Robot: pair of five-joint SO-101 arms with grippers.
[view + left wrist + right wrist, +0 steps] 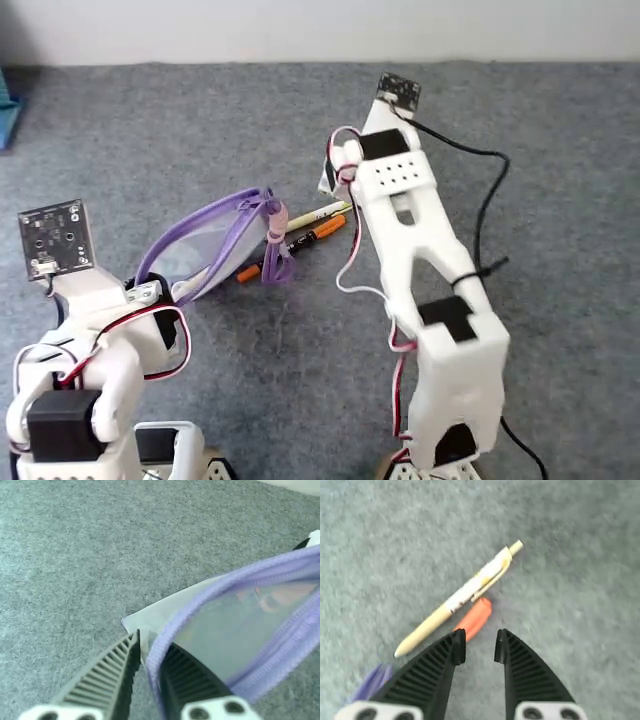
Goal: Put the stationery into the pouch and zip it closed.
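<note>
Grey carpeted tabletop [300, 380]. Cream pen [462, 592] and orange marker [474, 619] lie side by side just ahead of right fingers [445, 665]. Purple-trimmed pouch [205, 250] has its corner pinched between left fingers [110, 675].

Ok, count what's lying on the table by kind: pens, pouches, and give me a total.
Pens: 2 (cream pen, orange pen)
Pouches: 1 (pouch)
Total: 3

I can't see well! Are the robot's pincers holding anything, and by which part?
The left pincer pinches the pouch by its end corner. The right pincer is open near the orange marker, holding nothing.
</note>
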